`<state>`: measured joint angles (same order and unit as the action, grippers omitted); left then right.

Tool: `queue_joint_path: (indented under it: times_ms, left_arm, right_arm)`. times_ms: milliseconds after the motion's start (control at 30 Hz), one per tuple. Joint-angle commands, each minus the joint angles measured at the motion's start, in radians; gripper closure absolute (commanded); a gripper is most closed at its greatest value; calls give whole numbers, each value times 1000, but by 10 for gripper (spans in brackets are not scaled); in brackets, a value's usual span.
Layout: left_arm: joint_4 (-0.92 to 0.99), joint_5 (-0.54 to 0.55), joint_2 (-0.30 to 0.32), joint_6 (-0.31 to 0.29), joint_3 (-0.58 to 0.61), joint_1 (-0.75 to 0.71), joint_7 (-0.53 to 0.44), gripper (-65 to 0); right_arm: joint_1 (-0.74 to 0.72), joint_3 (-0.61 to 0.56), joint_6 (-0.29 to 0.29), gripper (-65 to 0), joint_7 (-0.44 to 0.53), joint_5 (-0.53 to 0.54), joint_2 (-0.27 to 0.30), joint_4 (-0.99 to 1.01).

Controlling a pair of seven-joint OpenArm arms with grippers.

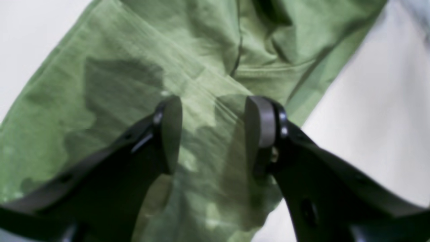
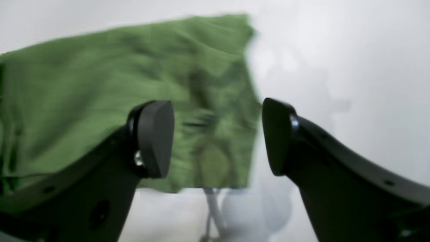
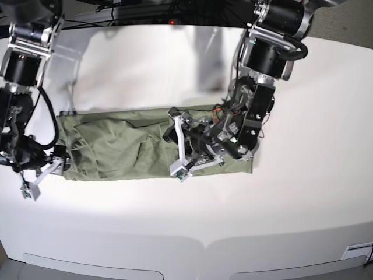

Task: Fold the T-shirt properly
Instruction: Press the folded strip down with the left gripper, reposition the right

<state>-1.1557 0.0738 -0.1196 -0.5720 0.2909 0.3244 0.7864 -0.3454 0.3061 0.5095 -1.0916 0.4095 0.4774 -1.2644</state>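
Note:
The sage-green T-shirt (image 3: 122,149) lies on the white table as a long wrinkled band running left to right. My left gripper (image 3: 185,149) hovers over the band's right half. In the left wrist view this gripper (image 1: 215,124) is open, with creased T-shirt cloth (image 1: 141,60) showing below the gap and nothing between its fingers. My right gripper (image 3: 39,175) sits at the band's left end, near the front edge of the cloth. In the right wrist view it (image 2: 215,134) is open and empty, with the T-shirt (image 2: 100,90) and its cut edge beyond the fingers.
The white table (image 3: 192,216) spreads around the garment, and its front edge (image 3: 204,245) curves along the bottom. Dark cables (image 3: 145,9) and equipment run along the far side. Both arm columns rise at the back left and back right.

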Motion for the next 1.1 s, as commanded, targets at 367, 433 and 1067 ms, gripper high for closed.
queue_joint_path:
  times_ms: [367,433,1067]
  left_arm:
    - [-18,-7,-7,106,58,16,-43,-291]
    - [-18,-7,-8,109,58,10,-44,-291]
    - [-18,-6,-7,109,58,2,-43,-291]
  right_arm:
    - [-34,4,53,-411,300,27,132,404]
    - [-34,4,109,-411,314,60,128,464]
    - [-37,4,189,-411,258,272,40,489]
